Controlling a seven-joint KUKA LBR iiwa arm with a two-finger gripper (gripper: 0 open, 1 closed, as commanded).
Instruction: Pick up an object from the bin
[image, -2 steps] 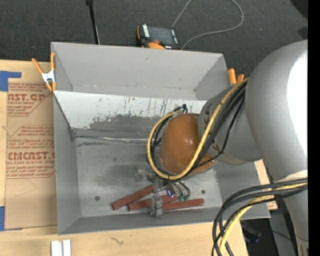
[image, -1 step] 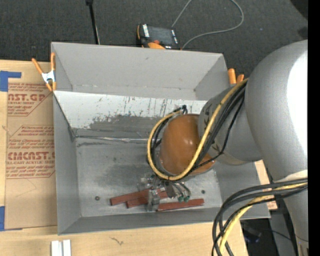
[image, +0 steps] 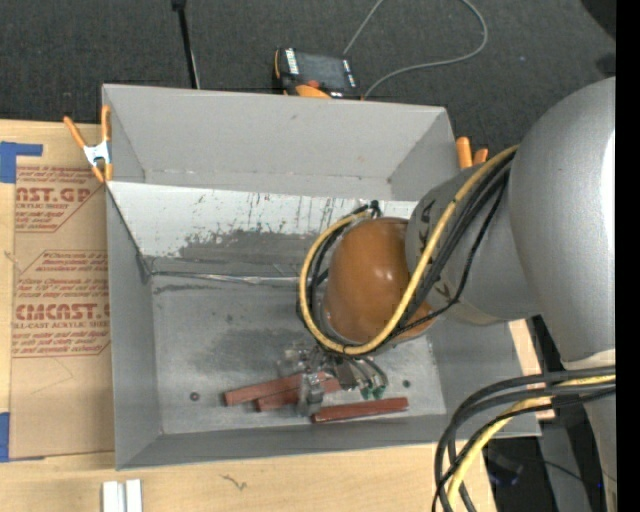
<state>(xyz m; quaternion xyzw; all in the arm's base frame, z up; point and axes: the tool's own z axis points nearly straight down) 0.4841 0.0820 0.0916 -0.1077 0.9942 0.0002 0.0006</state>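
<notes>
Reddish-brown bars (image: 262, 396) are laid flat on the bin (image: 200, 330) floor, just beside the end effector (image: 320, 382) on both sides; whether it is wide or narrow cannot be told. A bar gripped off-centre could be tilted and dropped.

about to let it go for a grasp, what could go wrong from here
1. The gripper sits low where the left reddish-brown bar and the right reddish-brown bar nearly meet. It may catch both, or clip one end so that bar pivots away.
2. Both bars lie flat on the bin floor, so a scrape against the metal seems possible.
3. The small green tips on the gripper could get knocked aside.
</notes>
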